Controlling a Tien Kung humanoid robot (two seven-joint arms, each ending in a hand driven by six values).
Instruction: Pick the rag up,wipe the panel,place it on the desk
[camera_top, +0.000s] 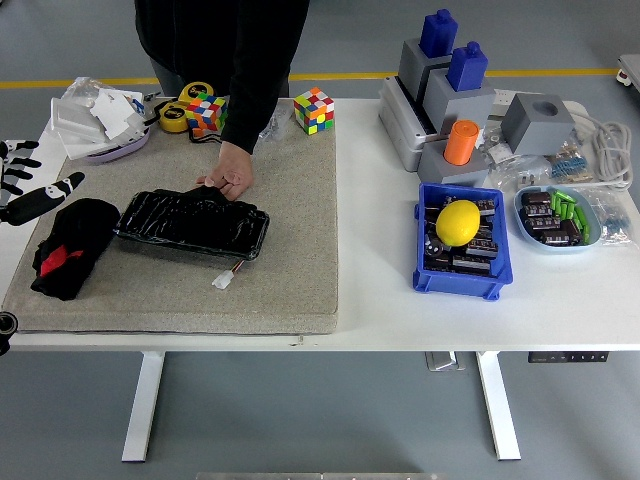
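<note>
A black rag (70, 245) with a red patch lies crumpled on the left part of the beige mat (290, 250). Right of it sits the glossy black panel (190, 222), with a small white connector (222, 281) on a wire at its front edge. A person in a dark sleeve stands at the far side, and one hand (228, 180) rests on the panel's far edge. My left hand (30, 185) hovers at the picture's left edge, just up and left of the rag, fingers spread and holding nothing. The right arm is out of sight.
Two colour cubes (313, 109) and tape rolls (180, 112) lie at the mat's far edge, with a plate of white wrappers (98, 120) at far left. At right stand a blue bin (460, 240) holding a lemon, grey blocks (450, 100) and a parts tray (558, 215).
</note>
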